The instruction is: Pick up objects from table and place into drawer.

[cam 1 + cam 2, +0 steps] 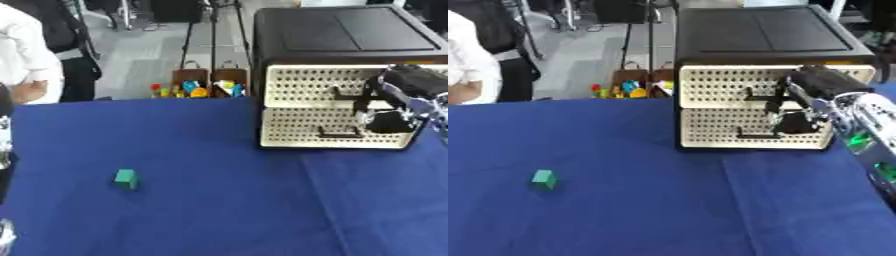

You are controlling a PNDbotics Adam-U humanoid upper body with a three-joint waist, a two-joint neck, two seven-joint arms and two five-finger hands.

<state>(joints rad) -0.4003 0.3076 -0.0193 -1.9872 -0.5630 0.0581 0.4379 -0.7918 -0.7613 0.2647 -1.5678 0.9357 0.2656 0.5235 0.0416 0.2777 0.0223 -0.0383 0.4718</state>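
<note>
Green block is sitting alone on the blue tablecloth, down at about eight o'clock from the middle of the table and well apart from the drawer unit. That black-topped cabinet, with its two cream perforated drawer fronts, is standing at two o'clock. You are holding your right hand against those fronts, beside the dark handle of the upper drawer; whether its fingers are curling round the handle or only touching it, I cannot tell. Both drawers are looking closed. Your left hand is barely showing at the left edge.
</note>
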